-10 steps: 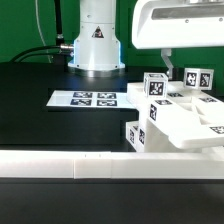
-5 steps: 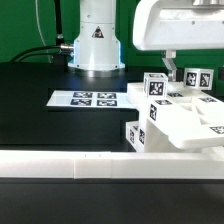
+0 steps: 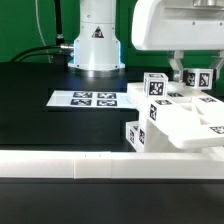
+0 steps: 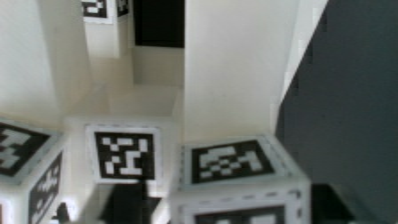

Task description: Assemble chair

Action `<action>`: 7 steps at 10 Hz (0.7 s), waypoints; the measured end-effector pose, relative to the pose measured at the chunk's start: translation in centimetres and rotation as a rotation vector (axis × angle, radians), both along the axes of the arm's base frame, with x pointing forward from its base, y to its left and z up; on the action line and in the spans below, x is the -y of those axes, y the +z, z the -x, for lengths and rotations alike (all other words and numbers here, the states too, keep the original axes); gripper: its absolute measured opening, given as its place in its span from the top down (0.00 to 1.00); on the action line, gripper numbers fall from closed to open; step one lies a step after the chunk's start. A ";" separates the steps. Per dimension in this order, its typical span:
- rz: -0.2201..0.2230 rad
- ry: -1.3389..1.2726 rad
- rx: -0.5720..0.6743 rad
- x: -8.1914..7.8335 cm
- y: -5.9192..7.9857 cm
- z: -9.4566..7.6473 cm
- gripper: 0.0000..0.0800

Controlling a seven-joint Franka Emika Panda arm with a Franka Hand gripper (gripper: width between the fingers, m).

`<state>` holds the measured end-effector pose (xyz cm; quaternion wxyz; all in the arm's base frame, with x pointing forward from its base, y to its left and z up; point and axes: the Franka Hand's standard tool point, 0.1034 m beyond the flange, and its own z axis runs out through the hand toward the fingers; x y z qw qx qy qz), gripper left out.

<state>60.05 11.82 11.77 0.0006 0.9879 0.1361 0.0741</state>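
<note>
White plastic chair pieces (image 3: pixel 178 118) with black-and-white square tags, bunched together on the dark table at the exterior view's right. Flat slotted panels raised above the table in front, small tagged cubes (image 3: pixel 155 86) standing on top. Up close, tagged blocks (image 4: pixel 125 155) side by side with a gap between them.

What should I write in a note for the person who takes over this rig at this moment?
Gripper: lowered over the chair parts at the exterior view's right; it is partly open, closing around a tagged cube.
Chair parts: white tagged pieces grouped together, behind the long white rail.
Marker board: flat on the table.
Done: some pieces appear joined.
Left: the chair is not finished.
</note>
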 end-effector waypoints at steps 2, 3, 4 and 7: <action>-0.001 -0.005 0.000 0.0 0.0 0.0 0.65; -0.004 -0.029 -0.001 0.0 0.0 0.0 0.65; -0.004 -0.032 -0.001 0.0 0.0 0.0 0.65; -0.036 -0.232 -0.005 0.0 0.0 0.0 0.65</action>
